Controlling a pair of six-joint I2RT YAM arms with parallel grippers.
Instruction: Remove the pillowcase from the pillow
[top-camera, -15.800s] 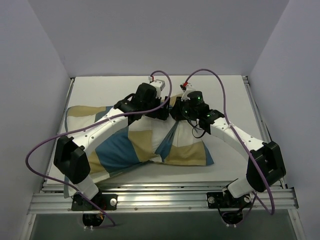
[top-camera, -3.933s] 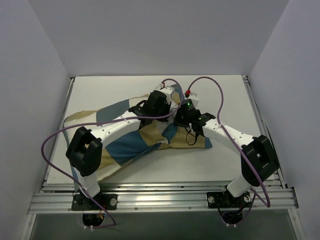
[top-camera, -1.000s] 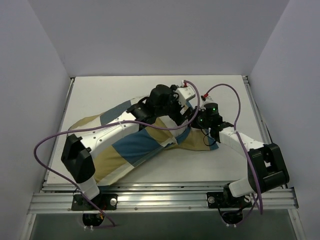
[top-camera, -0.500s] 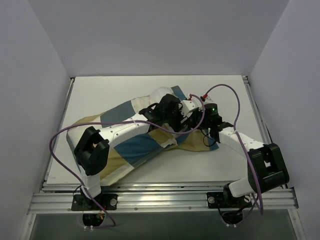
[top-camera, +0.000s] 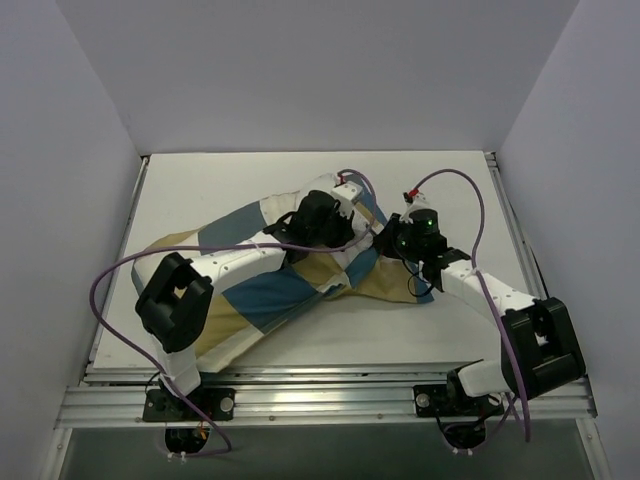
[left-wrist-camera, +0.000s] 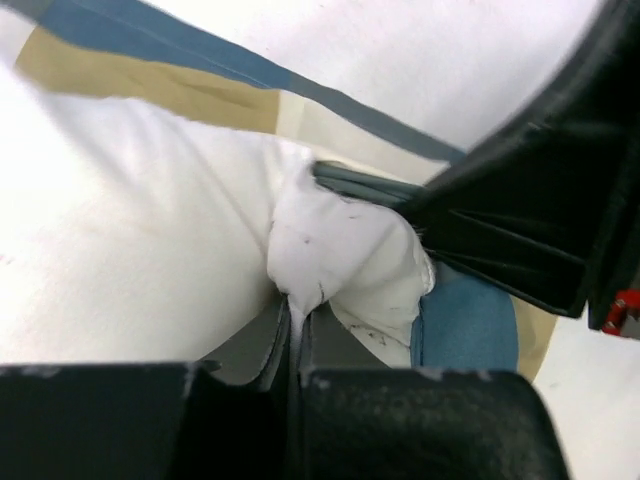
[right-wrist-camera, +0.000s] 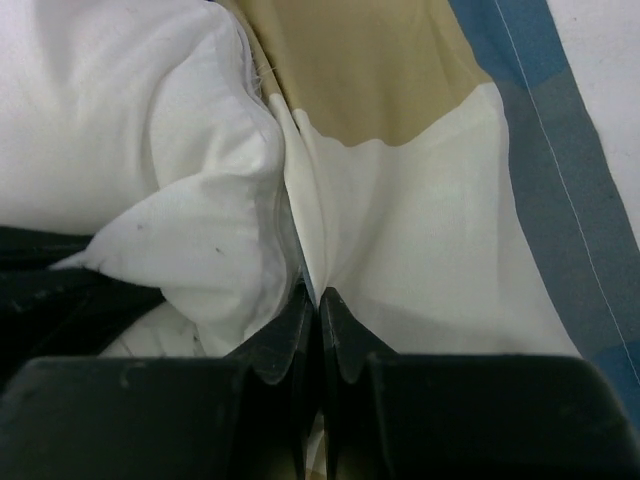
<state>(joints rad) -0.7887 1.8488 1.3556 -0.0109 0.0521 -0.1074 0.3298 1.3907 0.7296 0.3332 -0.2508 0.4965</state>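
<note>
Tightly pinching pillow corner with fully closed left gripper; clamping pillowcase edge in closed right gripper, right of centre in top view.

You'll see the pillowcase, in blue, tan and cream blocks, lying crumpled on a diagonal from the lower left of the top view toward its centre. The plump, plain white pillow bulges from its open upper-right end, one corner bunched.
</note>
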